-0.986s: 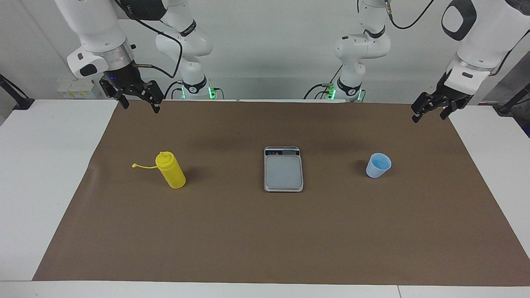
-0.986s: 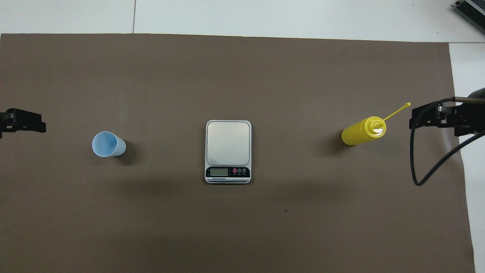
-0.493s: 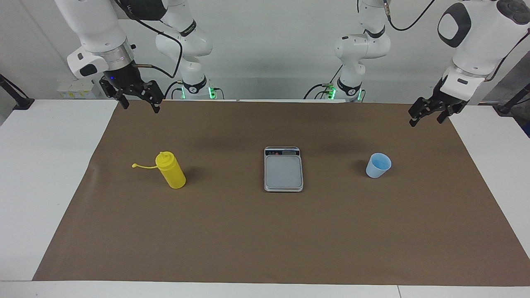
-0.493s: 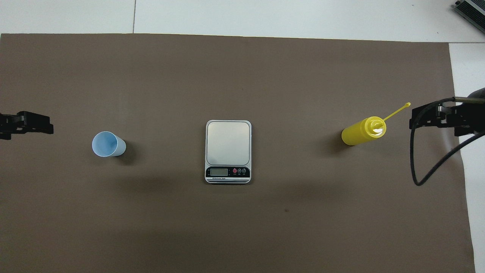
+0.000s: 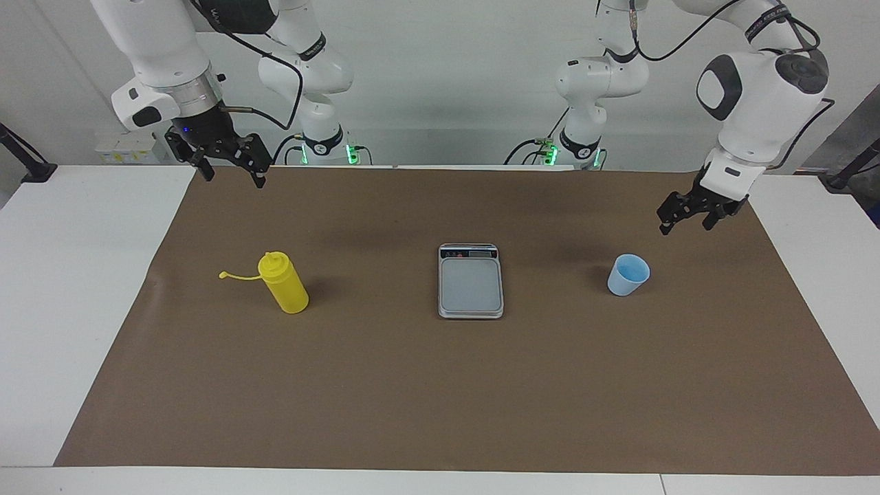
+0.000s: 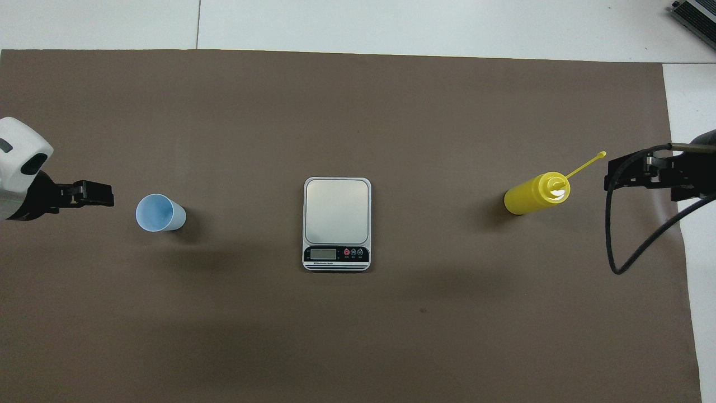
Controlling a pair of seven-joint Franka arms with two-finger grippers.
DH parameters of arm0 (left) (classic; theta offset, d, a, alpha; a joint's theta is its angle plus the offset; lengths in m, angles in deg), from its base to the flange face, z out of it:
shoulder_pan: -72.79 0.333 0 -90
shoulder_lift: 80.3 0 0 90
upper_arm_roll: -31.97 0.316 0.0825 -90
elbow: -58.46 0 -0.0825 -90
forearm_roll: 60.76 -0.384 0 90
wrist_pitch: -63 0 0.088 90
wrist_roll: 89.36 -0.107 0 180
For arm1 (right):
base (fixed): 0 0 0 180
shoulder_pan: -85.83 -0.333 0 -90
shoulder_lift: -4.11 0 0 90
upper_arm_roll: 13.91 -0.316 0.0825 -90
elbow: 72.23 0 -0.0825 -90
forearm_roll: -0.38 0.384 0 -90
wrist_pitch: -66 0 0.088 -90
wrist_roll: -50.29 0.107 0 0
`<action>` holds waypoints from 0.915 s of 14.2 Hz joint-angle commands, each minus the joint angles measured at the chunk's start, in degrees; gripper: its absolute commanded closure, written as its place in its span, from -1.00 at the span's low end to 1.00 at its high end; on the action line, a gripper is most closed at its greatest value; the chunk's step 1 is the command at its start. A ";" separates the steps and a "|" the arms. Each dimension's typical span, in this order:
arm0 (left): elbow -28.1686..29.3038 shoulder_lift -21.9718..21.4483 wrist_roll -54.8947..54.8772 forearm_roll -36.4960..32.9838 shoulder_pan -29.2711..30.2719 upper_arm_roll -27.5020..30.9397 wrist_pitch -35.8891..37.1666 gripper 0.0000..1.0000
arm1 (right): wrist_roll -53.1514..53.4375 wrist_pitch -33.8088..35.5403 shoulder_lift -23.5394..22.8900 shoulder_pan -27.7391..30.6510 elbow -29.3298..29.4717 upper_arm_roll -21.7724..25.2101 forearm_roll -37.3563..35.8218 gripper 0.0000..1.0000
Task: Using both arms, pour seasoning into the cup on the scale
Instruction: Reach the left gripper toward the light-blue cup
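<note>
Left gripper (image 5: pixel 683 218) is hovering near the cup (image 5: pixel 628 274), jaws wide, holding nothing; right gripper (image 5: pixel 230 168) is hanging open above the table (image 5: pixel 82 289) near the bottle (image 5: pixel 283 283); scale (image 5: pixel 471 282) is sitting between them

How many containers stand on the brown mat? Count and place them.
2: the yellow seasoning bottle toward the right arm's end, the blue cup toward the left arm's end. None looks hidden.

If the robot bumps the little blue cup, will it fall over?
Probably, quite easily. The cup looks like thin plastic and appears empty, so it is likely very light. It tapers to a narrower base than its rim, so a nudge near the top could tip it. On its side it might roll in a curve.
</note>
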 commanded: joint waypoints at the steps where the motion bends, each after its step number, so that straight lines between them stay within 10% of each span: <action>1: 6.29 -0.53 0.28 -0.82 0.01 0.08 -7.63 -1.00 | -0.47 -0.15 1.28 0.65 -1.45 -0.15 1.28 -1.00; 13: 14.03 3.17 0.20 -0.65 0.45 0.08 -22.77 -1.00 | -0.47 -0.15 1.28 0.65 -1.45 -0.15 1.28 -1.00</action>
